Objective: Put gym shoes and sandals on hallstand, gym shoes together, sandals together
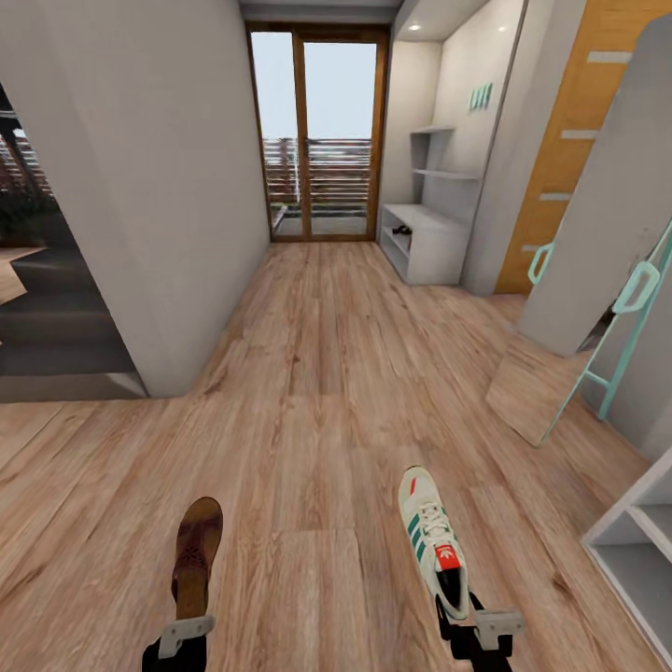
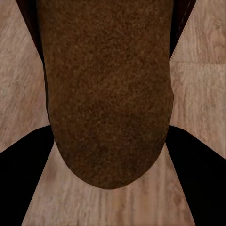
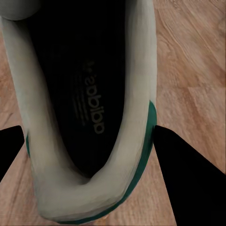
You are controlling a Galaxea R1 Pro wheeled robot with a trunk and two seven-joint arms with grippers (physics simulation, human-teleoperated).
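Left gripper (image 1: 183, 635) clamps a brown sandal (image 1: 196, 553) by the heel; right gripper (image 1: 483, 627) grips a white sneaker (image 1: 432, 541), "adidas" printed on its insole (image 3: 89, 94), both above the wood floor (image 1: 317, 373). The rack (image 1: 425, 245) stands far down the corridor.

— Down at seven o'clock in the head view, what's the left gripper (image 1: 185, 627) made of?

— A pale grey, flat-faced bracket with a small round hole in it, sitting on a glossy black body.

— And at five o'clock?

— The right gripper (image 1: 485, 623) matches: light grey angular plate, black housing beneath, hard edges.

— Closer in, from the wrists?

— The fingers (image 2: 21, 172) read as plain matte black wedges, tapering to points; same on the right (image 3: 190, 174). No markings or screws that I can make out.
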